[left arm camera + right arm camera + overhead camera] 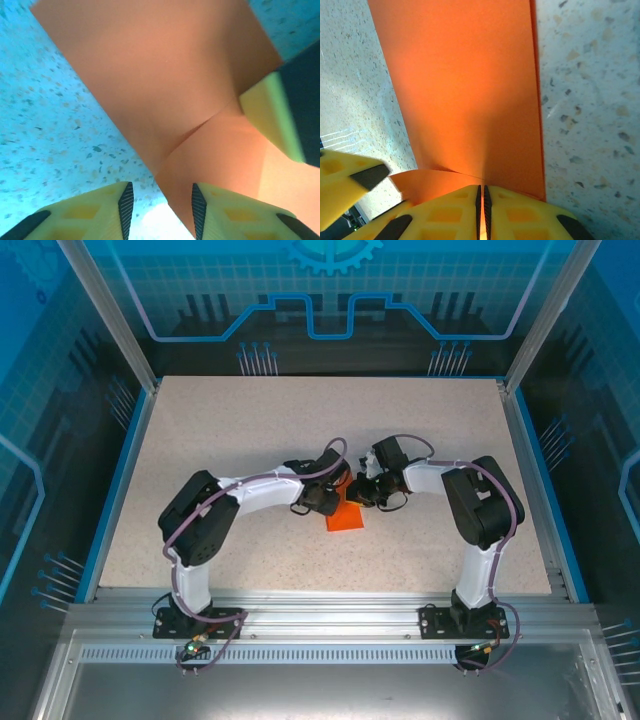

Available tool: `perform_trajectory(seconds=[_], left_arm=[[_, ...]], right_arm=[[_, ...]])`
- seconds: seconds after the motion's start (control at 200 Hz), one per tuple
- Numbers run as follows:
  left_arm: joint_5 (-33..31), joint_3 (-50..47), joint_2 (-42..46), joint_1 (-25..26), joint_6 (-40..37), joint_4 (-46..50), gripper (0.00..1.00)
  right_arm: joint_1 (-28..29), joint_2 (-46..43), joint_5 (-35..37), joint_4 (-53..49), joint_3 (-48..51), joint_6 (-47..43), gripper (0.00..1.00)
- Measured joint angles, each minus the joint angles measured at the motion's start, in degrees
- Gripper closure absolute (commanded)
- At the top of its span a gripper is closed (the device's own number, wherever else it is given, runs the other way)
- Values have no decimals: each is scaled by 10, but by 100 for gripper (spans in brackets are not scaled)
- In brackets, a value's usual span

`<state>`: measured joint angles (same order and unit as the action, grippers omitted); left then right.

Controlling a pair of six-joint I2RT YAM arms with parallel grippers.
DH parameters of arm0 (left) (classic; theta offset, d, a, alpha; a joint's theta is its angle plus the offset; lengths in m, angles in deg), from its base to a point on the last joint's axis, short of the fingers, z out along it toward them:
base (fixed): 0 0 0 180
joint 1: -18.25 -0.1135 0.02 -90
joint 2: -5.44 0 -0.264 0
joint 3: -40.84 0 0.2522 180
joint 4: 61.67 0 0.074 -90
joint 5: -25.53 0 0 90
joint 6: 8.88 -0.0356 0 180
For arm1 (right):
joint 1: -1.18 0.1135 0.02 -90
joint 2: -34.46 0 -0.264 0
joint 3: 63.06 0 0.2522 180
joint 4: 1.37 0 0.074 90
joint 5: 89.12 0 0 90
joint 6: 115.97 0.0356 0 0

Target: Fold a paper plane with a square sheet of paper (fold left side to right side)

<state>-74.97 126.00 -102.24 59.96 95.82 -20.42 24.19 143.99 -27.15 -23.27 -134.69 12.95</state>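
The square sheet of paper (349,517) is orange-red and lies mid-table, partly lifted between both grippers. In the left wrist view the paper (165,85) shows a curved crease running down to a corner near my jaws. My left gripper (161,207) is open; the paper's edge lies in the gap, close to the right pad (198,206). My right gripper (481,200) is slightly open at the paper (465,95), a thin strip of it visible between the pads. A raised flap (427,181) curls up beside the right fingers. In the top view, the left gripper (335,502) and right gripper (368,496) nearly touch.
The speckled tabletop (250,430) spreads around the paper, bounded by a blue rim (122,470) and a metal frame. The right gripper's yellow finger (272,117) shows in the left wrist view. A left finger (347,177) shows in the right wrist view.
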Motion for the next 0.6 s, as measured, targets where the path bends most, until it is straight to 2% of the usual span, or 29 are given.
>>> perform_trajectory(seconds=[0.14,0.29,0.45,0.6], left_arm=[[4,-14,69,0,3,0,48],[61,-55,131,-2,19,-28,47],[149,-96,128,-2,46,-76,49],[195,-100,101,-2,64,-106,51]], right_arm=[[0,0,0,0,0,0,86],[0,0,0,0,0,0,87],[0,0,0,0,0,0,86],[0,0,0,0,0,0,86]])
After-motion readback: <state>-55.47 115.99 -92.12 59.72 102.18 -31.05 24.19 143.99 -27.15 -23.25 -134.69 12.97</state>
